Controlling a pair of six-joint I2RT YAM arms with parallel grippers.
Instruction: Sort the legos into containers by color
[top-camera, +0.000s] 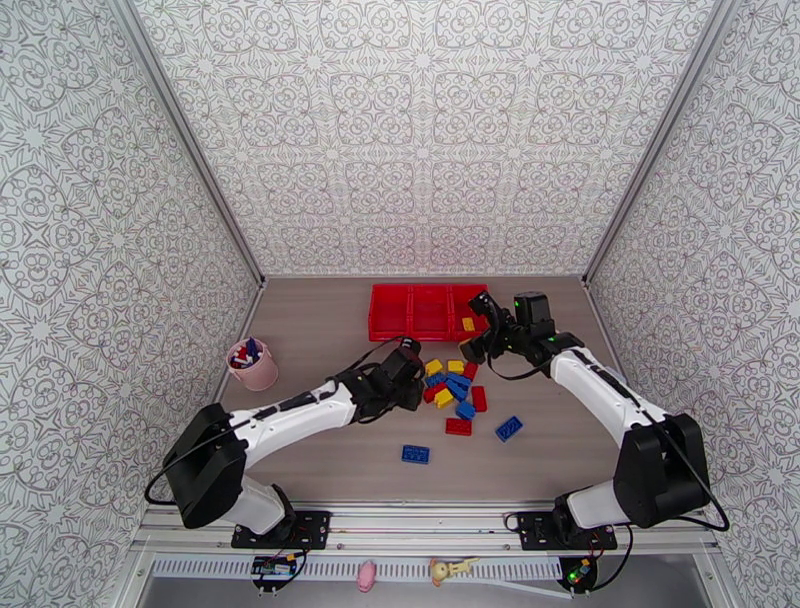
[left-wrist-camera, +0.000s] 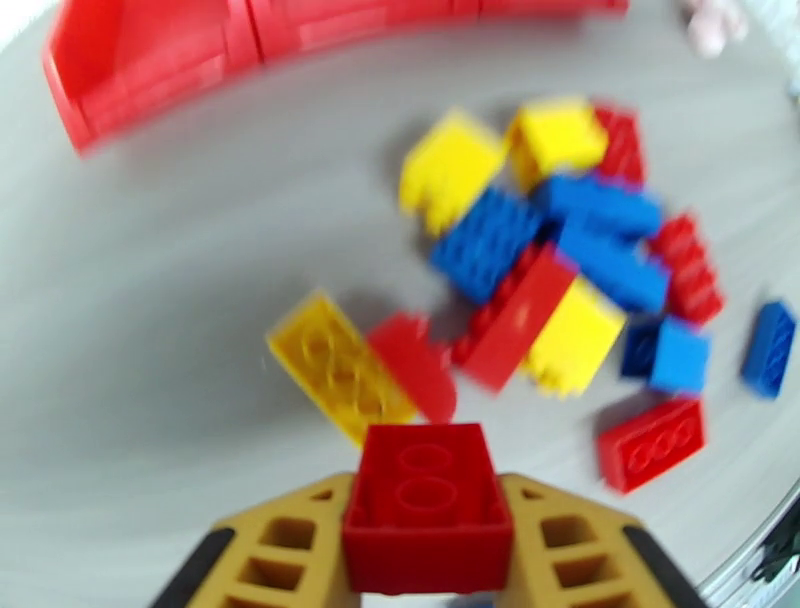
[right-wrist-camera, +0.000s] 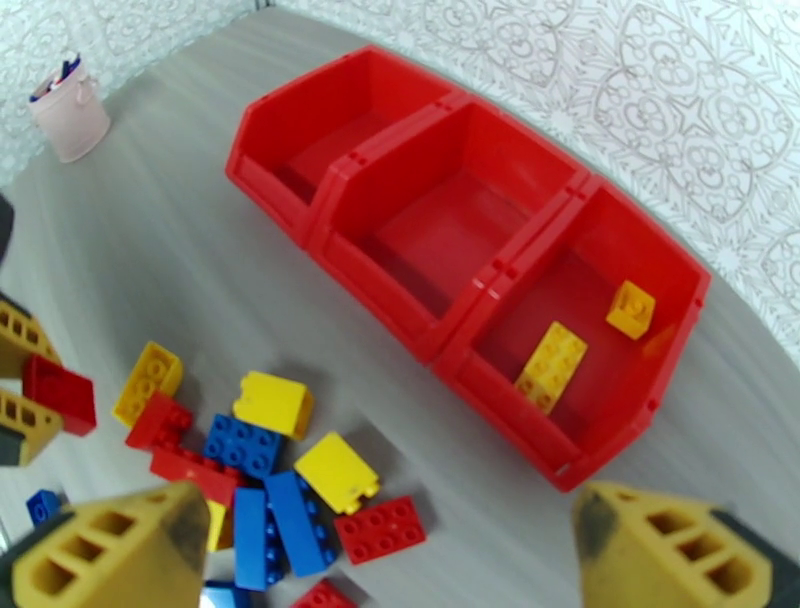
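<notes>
At the far left of your grey wood-grain table (top-camera: 310, 330) a small round pink cup (top-camera: 252, 365) stands near the wall, well apart from the bricks. Moving right, your left gripper (top-camera: 408, 368) is clamped on a red studded plastic brick (left-wrist-camera: 428, 510). Its tan fingers (left-wrist-camera: 290, 545) press the brick's two sides, and it is held above the tabletop at the left edge of the pile. Just beyond it lies the heap of red, blue and yellow plastic bricks (top-camera: 452, 385), jumbled and touching one another. A flat yellow brick (left-wrist-camera: 338, 365) and a red one (left-wrist-camera: 415, 365) lie nearest the held brick. Toward you from the heap, one blue brick (top-camera: 415, 454) lies alone, with a red brick (top-camera: 458, 426) and another blue brick (top-camera: 509, 428) to its right. Behind the heap sits the row of three joined bright red plastic bins (right-wrist-camera: 380, 270). The left and middle bins show bare floors. The right bin holds two yellow bricks, a long one (right-wrist-camera: 551, 366) and a small one (right-wrist-camera: 631, 309). Farthest right, your right gripper (top-camera: 480, 325) hangs over the table in front of that right bin. Its fingers (right-wrist-camera: 110, 545) are spread wide apart and hold nothing.
</notes>
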